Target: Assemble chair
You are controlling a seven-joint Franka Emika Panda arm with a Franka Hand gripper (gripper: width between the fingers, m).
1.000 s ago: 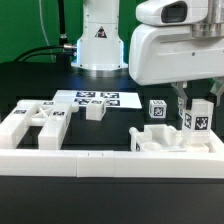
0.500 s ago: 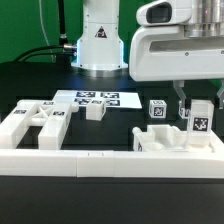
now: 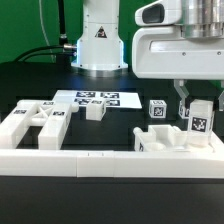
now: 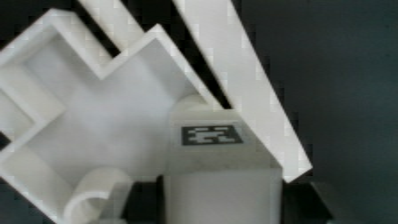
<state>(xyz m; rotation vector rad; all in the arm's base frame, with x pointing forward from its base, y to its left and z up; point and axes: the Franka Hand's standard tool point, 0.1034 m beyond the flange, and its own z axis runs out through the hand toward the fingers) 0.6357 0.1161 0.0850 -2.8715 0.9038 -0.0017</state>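
2 fingers (image 3: 182, 99) were clamped on an upright tagged block (image 3: 198, 118) at the exterior view's right, over a white chair piece (image 3: 160, 141) on the tabletop (image 3: 120, 126); a larger chair part (image 3: 28, 125) lay well left.

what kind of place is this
Likely a robotics lab bench: white robot arm base on a black table, flat white marker board, chunky white tagged plastic chair pieces, one in the gripper.
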